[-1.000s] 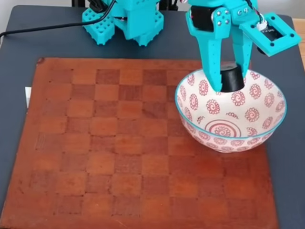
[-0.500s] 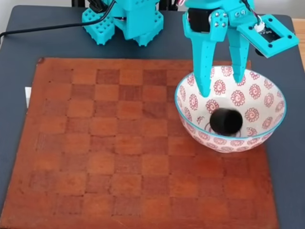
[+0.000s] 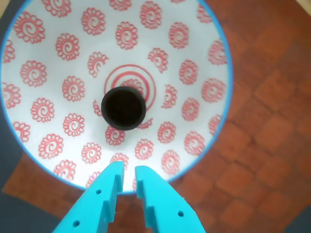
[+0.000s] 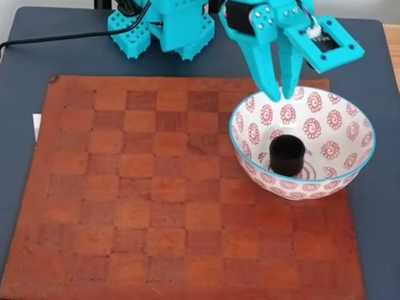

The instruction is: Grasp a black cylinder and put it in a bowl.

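You are looking at a bowl (image 4: 247, 122) showing as smooth, glossy glazed ceramic, white with red printed flowers and a thin blue rim. Inside it, the black cylinder (image 4: 287, 154) is reading as matt, catching almost no light. The gripper (image 3: 126, 175) is showing as matt turquoise plastic. The board (image 4: 150, 206) is looking like worn, reddish-brown wood in dull, scuffed checks. The table (image 4: 25, 81) is appearing dark grey and matt.
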Robot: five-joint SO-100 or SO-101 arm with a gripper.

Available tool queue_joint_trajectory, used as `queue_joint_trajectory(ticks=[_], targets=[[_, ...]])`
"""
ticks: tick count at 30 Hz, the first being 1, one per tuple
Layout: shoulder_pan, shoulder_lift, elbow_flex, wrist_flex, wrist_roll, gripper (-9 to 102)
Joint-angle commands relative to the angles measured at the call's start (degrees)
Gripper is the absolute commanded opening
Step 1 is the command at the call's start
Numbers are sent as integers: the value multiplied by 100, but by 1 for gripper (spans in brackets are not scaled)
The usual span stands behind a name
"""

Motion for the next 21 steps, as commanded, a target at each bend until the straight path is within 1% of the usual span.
queue_joint_trajectory(ticks=[1, 8, 21], targets=[[281, 554, -26, 316, -18, 0], [1037, 1354, 114, 914, -44, 0], [2338, 3595, 2136, 738, 132, 0]])
